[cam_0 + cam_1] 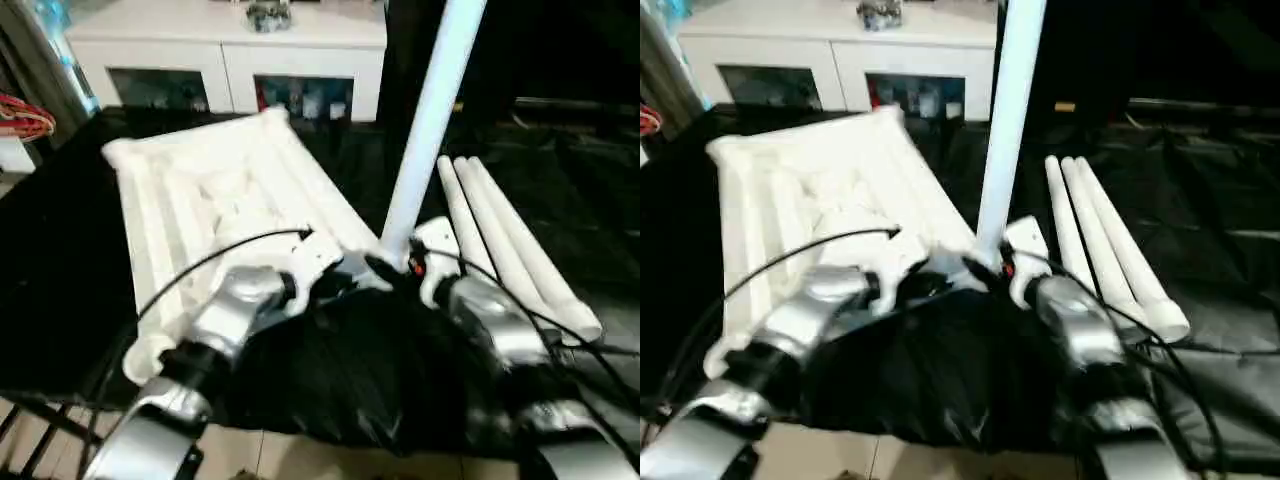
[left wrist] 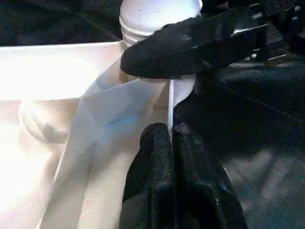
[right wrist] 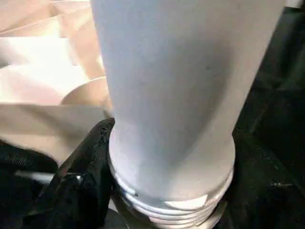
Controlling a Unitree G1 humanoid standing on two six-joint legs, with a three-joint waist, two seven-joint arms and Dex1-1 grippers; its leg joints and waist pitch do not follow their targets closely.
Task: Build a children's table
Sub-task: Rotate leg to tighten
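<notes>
**Right hand steadies a leg at the corner socket; cross-threading is the risk**

Right hand (image 1: 400, 262) has its black fingers (image 3: 81, 181) around the base of an upright leg (image 1: 430, 120), whose threaded end sits at the near corner socket of the upturned table top (image 1: 220, 200) on the black-draped counter (image 1: 60, 260). Left hand (image 2: 172, 138) is pinched shut on the thin rim of that corner. Three spare legs (image 1: 510, 250) lie together just beside it. Judging from the exposed threads, the leg is not yet seated. If it leans while turned, the threads could cross and jam. A loose hold might also let the tall leg topple, and the rim pinch could slip and let the top shift.
</notes>
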